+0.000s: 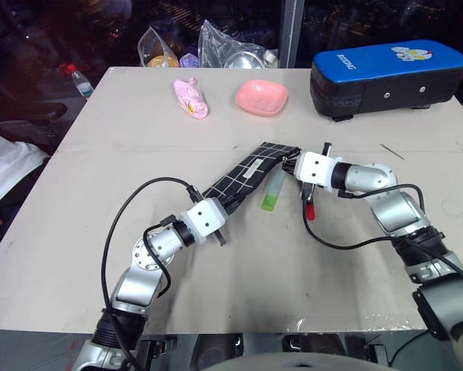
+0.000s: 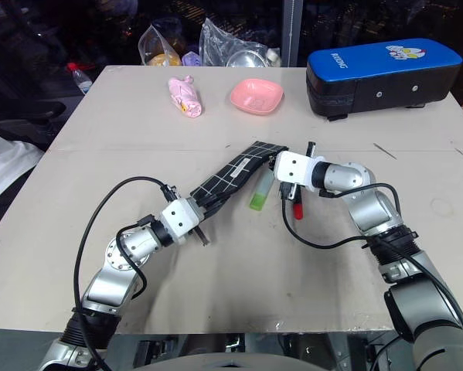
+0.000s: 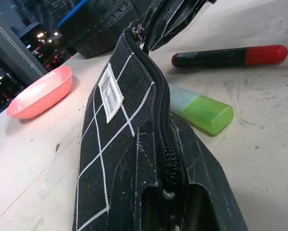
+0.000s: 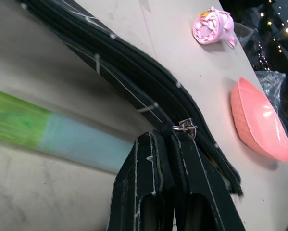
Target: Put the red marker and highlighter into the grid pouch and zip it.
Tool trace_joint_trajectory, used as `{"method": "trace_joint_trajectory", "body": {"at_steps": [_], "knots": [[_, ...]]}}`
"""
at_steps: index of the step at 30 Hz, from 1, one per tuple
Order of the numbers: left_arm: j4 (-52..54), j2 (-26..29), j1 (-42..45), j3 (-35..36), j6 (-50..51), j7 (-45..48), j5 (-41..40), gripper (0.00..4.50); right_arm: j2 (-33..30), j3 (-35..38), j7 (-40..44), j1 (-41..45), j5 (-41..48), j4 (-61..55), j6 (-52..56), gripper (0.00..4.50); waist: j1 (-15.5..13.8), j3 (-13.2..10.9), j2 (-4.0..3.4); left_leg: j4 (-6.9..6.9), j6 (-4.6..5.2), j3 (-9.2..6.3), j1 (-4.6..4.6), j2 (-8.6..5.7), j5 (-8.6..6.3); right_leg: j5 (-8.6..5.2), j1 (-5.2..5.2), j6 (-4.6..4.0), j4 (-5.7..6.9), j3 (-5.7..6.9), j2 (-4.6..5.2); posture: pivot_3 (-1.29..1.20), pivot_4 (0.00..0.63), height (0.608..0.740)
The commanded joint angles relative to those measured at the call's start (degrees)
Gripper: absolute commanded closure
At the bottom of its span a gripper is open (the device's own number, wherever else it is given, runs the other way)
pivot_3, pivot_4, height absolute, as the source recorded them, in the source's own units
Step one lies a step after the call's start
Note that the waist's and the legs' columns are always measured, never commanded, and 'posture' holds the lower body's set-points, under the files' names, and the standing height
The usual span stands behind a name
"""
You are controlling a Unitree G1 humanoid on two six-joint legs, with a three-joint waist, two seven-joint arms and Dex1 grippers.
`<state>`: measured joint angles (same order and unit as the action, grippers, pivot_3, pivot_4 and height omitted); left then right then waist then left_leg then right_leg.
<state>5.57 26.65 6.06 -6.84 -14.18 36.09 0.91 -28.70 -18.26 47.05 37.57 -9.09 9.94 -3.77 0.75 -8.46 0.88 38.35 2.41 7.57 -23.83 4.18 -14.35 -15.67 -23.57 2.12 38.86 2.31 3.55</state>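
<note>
- The grid pouch [image 1: 246, 176], flat black fabric with white lines, stretches aslant on the table [image 1: 100, 224] between my two pincers.
- My left gripper [image 1: 218, 220] is clamped on its near end; my right gripper [image 1: 293, 164] pinches the far end by the zipper pull [image 4: 184, 126].
- The highlighter [image 1: 274, 192], stubby pale green, and the red marker [image 3: 230, 56] lie on the table just beside the pouch.
- A pink bowl [image 1: 260, 97] sits farther off.

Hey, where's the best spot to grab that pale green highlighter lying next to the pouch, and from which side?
Probably grip the pale green highlighter across its flat middle from above, jaws spanning its narrow width: it lies flat beside the black grid-lined fabric pouch, so approach from the open side facing the black-and-red marker.
</note>
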Motion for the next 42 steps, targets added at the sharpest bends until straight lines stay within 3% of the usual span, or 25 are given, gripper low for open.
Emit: {"method": "trace_joint_trajectory", "body": {"at_steps": [1,22,30,42], "knots": [[1.2,-0.3,0.3,-0.1,-0.6,-0.3,-0.4,4.5,0.8,-0.7,1.7,1.1,0.6,-2.9,-2.6,4.45,0.0,0.0,0.0,0.0,0.0,0.0,0.0,0.0,0.0,0.0,0.0,0.0,0.0,0.0,0.0,0.0,0.15,0.74],[0.5,-0.9,2.0,1.0,-0.3,-2.1,0.3,4.5,1.7,-2.6,10.5,-0.7,3.7,-6.1,-8.1,4.45,-0.1,0.0,0.0,0.01,0.0,0.0,0.0,0.0,0.0,0.0,0.0,0.0,0.01,0.01,0.0,0.0,0.15,0.74],[1.0,-0.9,1.9,2.1,-1.1,-4.3,0.6,4.5,0.2,-2.0,10.5,-0.4,2.5,-3.5,-9.3,4.45,-0.1,0.0,0.0,0.01,0.0,0.0,0.01,0.0,0.0,0.0,0.0,0.0,0.01,0.0,0.0,0.0,0.15,0.74],[1.4,-1.9,2.3,1.5,-1.3,-6.0,1.5,4.5,2.8,-4.4,10.6,-0.2,2.4,-5.5,-8.3,4.45,-0.1,0.0,0.0,0.01,0.0,0.0,0.01,0.0,0.0,0.0,0.0,0.0,0.01,0.01,0.0,0.0,0.15,0.74]]}}
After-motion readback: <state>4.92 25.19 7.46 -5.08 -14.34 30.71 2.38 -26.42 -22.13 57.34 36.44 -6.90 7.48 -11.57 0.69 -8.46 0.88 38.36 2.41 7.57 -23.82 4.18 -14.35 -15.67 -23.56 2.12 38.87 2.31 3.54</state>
